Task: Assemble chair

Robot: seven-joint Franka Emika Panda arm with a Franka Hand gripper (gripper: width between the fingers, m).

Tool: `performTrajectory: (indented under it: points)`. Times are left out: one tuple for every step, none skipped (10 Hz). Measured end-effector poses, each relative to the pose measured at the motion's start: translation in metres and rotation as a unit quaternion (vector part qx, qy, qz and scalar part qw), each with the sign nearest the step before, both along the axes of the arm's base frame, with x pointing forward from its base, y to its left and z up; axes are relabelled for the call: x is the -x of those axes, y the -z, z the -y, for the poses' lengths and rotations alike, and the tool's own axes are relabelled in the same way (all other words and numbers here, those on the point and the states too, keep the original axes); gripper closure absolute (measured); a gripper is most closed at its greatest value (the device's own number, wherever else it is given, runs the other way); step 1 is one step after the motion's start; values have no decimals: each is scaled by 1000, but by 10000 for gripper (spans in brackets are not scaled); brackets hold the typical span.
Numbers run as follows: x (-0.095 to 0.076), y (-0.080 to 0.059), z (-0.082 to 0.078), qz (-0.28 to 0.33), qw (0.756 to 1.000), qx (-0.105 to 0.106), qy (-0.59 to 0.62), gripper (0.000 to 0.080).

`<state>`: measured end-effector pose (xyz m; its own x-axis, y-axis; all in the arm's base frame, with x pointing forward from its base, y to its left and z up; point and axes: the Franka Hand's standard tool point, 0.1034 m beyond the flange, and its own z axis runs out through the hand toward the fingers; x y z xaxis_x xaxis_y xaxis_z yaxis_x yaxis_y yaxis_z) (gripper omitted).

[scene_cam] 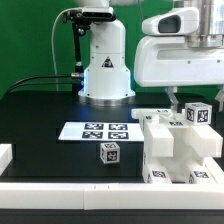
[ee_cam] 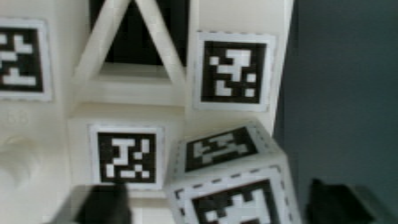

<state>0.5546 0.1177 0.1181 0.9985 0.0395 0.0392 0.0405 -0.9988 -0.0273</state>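
Now the pincer (ee_cam: 217, 205) hangs wide over the chair (scene_cam: 178, 150). A tilted tagged block (ee_cam: 228, 188) lies straight below it, between the jaws, apparently untouched.

The chair (scene_cam: 175, 150) is seen in plain white, its faces marked with small square tags (ee_cam: 228, 68) of black blocks on white (no two patterns look alike). Tags of the same kind are borne by the white marker board (scene_cam: 97, 130) and the small cube (scene_cam: 109, 152). The table (scene_cam: 40, 115) is black, bordered in white. The backdrop (scene_cam: 30, 40) is green, the arm (scene_cam: 105, 50) white.
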Motion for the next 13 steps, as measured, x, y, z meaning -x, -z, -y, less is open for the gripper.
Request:
performTrajectory:
  points:
    - [0, 0, -1, -1, 999, -2, 33, 490]
    - [0, 0, -1, -2, 998, -3, 69, 518]
    - [0, 0, -1, -3, 996, -5, 91, 518]
    - [0, 0, -1, -4, 989, -8, 151, 518]
    - [0, 0, -2, -5, 977, -10, 214, 518]
    - [0, 0, -5, -5, 960, -15, 280, 518]
    - [1, 0, -5, -6, 939, -20, 343, 518]
    - [1, 0, -5, -11, 919, -27, 393, 518]
    - [2, 0, -7, -17, 876, -33, 481, 517]
    - [2, 0, -8, -20, 838, -36, 545, 517]
    - [2, 0, -7, -21, 830, -37, 556, 517]
    - [2, 0, -8, -24, 814, -40, 579, 517]
    - [2, 0, -7, -27, 791, -41, 609, 515]
